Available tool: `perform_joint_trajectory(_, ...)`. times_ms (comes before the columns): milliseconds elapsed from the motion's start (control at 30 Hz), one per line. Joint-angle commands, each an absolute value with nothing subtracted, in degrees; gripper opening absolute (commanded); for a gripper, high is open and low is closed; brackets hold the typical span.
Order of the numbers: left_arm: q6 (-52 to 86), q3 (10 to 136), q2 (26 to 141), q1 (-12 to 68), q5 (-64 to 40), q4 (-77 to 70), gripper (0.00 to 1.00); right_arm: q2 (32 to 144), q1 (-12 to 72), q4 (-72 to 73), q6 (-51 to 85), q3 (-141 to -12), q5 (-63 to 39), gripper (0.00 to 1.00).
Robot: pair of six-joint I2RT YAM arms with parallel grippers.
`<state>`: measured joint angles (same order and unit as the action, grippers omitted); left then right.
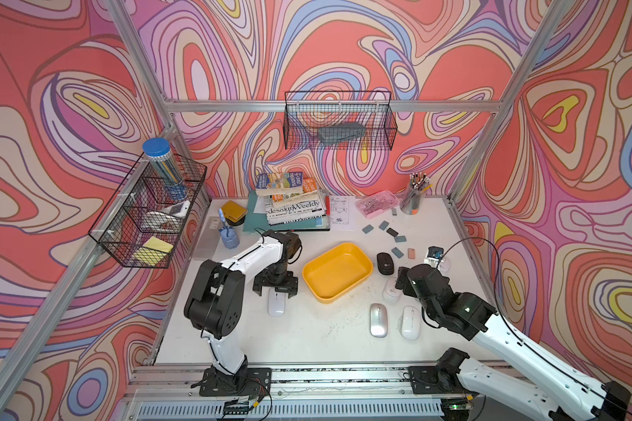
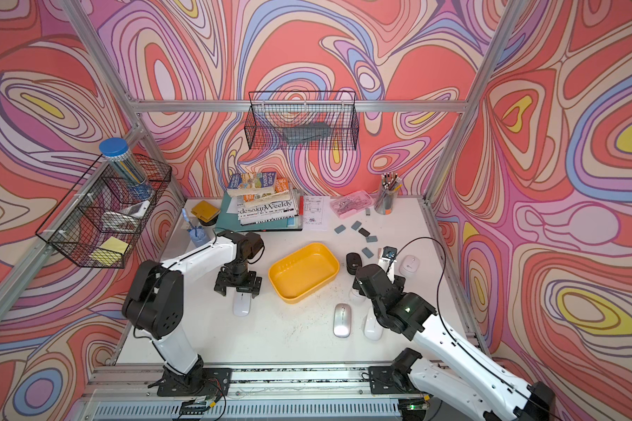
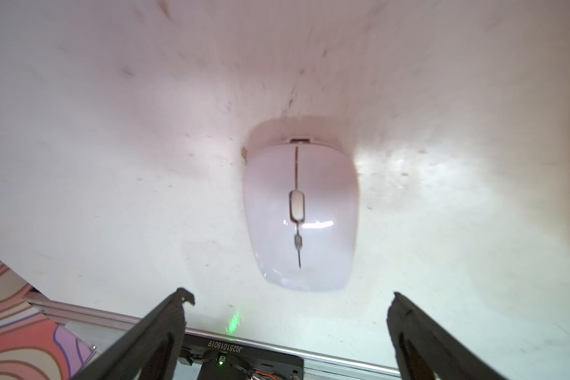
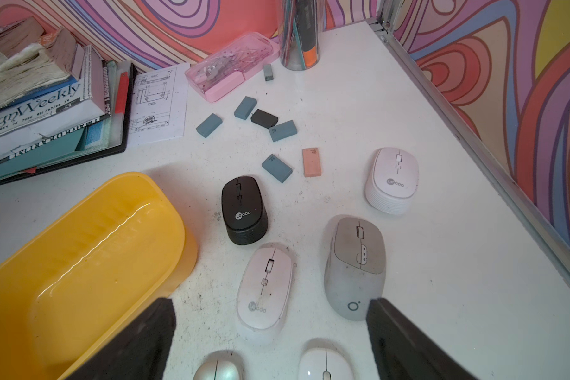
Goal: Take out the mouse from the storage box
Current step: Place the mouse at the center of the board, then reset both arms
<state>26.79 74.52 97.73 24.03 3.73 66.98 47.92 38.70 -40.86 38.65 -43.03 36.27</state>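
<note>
The yellow storage box [image 1: 338, 271] [image 2: 303, 271] sits at the table's middle with nothing inside it. A white mouse [image 1: 276, 306] [image 2: 241, 306] [image 3: 300, 217] lies flat on the table to the left of the box. My left gripper [image 1: 275, 288] [image 3: 290, 297] hangs just above that mouse's rear end, open, with nothing between its fingers. My right gripper [image 4: 270, 306] is open and empty. It hovers right of the box [image 4: 79, 250], over a white mouse [image 4: 265, 289] and a grey mouse [image 4: 354, 266].
More mice lie right of the box: black [image 1: 384, 263], silver [image 1: 378, 320], white [image 1: 410, 322], and another white [image 4: 392, 181] by the right rail. Erasers [image 1: 384, 226], a pink case [image 1: 377, 203], a pencil cup [image 1: 413, 200] and stacked books [image 1: 292, 204] stand behind.
</note>
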Motion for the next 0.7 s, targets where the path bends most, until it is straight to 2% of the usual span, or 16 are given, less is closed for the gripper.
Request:
perform_joint_trajectory(0, 23.73, 81.28, 84.82, 27.15, 6.81, 69.42, 0.99, 48.17, 38.58, -41.51, 38.15, -45.63, 34.94, 0.94)
perform_joint_trajectory(100, 18.55, 80.48, 74.92, 31.89, 11.49, 61.23, 0.99, 45.82, 38.57, -38.18, 35.44, -46.25, 35.23, 0.96)
perform_joint_trajectory(233, 16.92, 68.55, 63.55, 32.35, 22.21, 40.83, 0.99, 44.45, 38.58, -32.24, 29.89, -48.15, 41.35, 0.98)
perform_joint_trajectory(400, 6.6, 56.53, 57.0, 31.47, 23.92, 19.93, 0.99, 56.5, 38.58, -31.93, 21.62, -56.71, 48.08, 0.98)
perform_joint_trajectory(433, 6.08, 55.05, 56.92, 29.79, 23.01, 16.62, 0.99, 59.38, 38.58, -31.89, 20.53, -58.29, 49.54, 0.98)
perform_joint_trajectory(500, 6.47, 53.53, 57.82, 22.53, 13.68, 12.14, 0.99, 64.96, 38.58, -27.69, 16.98, -60.1, 51.7, 0.98)
perform_joint_trajectory(600, 11.74, 53.53, 61.78, 13.5, 6.92, 11.13, 0.99, 72.5, 37.28, -14.66, 8.82, -59.18, 53.99, 0.98)
perform_joint_trajectory(667, 7.5, 52.49, 65.04, 10.12, 1.79, 9.16, 0.99, 78.15, 35.78, -15.59, 9.59, -62.01, 56.72, 0.98)
